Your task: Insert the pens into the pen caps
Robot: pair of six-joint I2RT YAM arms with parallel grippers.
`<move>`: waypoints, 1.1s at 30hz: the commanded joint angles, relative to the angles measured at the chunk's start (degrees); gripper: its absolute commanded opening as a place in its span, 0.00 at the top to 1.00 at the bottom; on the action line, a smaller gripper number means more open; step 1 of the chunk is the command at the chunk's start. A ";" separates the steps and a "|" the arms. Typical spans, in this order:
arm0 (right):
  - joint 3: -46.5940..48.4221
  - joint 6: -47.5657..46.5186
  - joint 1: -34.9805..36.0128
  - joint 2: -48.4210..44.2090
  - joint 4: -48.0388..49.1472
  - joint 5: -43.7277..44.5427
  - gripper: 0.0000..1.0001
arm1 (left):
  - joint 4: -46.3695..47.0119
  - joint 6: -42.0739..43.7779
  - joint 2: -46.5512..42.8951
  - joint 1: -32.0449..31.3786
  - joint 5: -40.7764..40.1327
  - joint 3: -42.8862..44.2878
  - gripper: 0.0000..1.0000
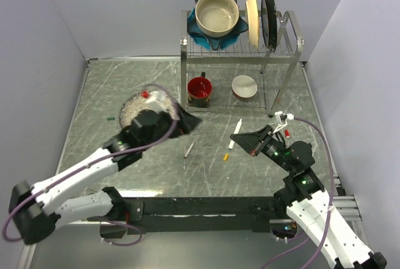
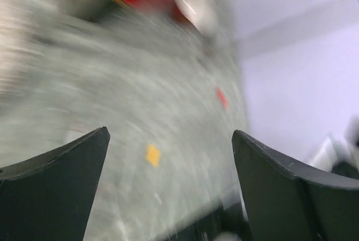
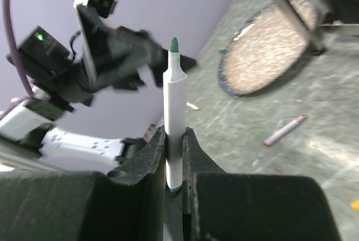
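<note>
The right claw (image 3: 174, 134) is clamped on a white pen (image 3: 174, 106). The pen is held crosswise between the jaws, with its green tip pointing away from the claw. Seen from above, this pen slants away from the arms, toward the dish rack (image 1: 294, 37). The left claw (image 2: 170, 140) is wide apart with nothing in it, and it hangs over the near side of a glass dish (image 1: 131, 111). What matters most is where the green cap (image 1: 107, 119) is. It lies on the bench (image 1: 156, 172) far to the left, past the glass dish and close to the left edge. That is well apart from the right claw, and the left arm is much nearer to it. So it looks best for the left claw to fetch that cap, or else the right arm must reach a long way across. The cap is too small to tell which way its open end points. A second pen (image 1: 189, 149) lies flat in the middle of the bench, between the two claws, with its long side running near to far on a small slant. A yellow cap (image 1: 225, 156) lies near the right claw, but it is the wrong colour for a green tip. The middle of the bench has open room for moving. The rack closes off the far side, and the wall is close on the left.
</note>
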 commanded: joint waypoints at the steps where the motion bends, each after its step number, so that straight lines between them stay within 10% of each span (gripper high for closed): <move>1: 3.63 -6.17 0.32 -3.77 -7.19 4.24 1.00 | -17.63 -9.20 -6.31 10.53 -16.50 1.51 0.04; 10: 3.73 -10.05 0.32 -8.08 -13.35 5.56 1.00 | -21.87 7.44 -2.38 29.35 -34.34 10.20 0.00; 20: 4.43 -13.47 0.23 -7.82 -16.43 4.69 1.00 | -13.62 46.05 17.58 39.55 -27.15 15.75 0.01; 28: 3.20 -15.41 0.32 -9.76 -18.45 5.39 1.00 | -12.40 37.36 23.56 51.50 -4.69 18.74 0.01; 33: 2.41 -15.14 0.32 -9.76 -15.73 3.46 1.00 | -5.79 45.44 22.59 52.12 -8.67 14.43 0.02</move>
